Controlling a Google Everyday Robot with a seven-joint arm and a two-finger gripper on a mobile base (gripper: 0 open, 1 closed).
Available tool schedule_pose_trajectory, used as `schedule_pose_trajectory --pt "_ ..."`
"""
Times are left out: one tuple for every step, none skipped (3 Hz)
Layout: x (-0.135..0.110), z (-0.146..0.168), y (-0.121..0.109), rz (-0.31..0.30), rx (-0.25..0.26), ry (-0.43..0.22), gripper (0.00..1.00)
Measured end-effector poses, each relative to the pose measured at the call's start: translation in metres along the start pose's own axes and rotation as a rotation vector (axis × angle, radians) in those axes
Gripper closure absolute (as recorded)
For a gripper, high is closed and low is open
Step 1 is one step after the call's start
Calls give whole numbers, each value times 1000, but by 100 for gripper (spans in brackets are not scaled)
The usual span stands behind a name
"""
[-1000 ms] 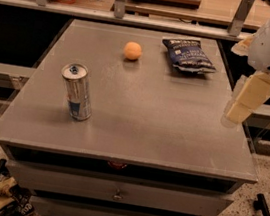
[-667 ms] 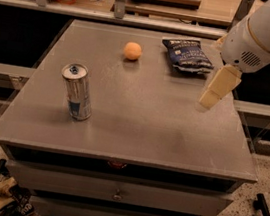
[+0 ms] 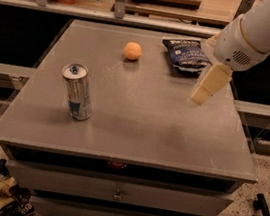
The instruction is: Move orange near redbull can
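1. The hand [image 3: 200, 95] has swung inward from the table's [image 3: 136, 130] edge to 3 o'clock. It carries nothing, and it is fully open.
2. The orange [image 3: 133, 50] sits at 12 o'clock, the redbull can [image 3: 77, 92] at 9.
3. A glancing approach could roll the orange away.

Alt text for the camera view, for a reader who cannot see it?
The robot's gripper hangs above the right side of a grey table, away from the orange lying near the far edge. The redbull can stands upright at the front left, well apart from the orange, and a dark blue chip bag lies at the far right.
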State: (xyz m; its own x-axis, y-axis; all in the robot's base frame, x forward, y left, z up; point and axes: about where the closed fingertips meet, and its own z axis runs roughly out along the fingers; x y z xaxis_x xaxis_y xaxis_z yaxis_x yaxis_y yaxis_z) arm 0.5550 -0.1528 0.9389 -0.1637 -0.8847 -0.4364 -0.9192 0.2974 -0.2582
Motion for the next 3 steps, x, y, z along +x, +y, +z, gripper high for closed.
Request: schedule_pose_trajectory --pt "-42 32 -31 -57 18 -116 0" --pt "-90 69 -69 -88 24 -281 0" --pt "-90 69 -69 -89 23 -280 0"
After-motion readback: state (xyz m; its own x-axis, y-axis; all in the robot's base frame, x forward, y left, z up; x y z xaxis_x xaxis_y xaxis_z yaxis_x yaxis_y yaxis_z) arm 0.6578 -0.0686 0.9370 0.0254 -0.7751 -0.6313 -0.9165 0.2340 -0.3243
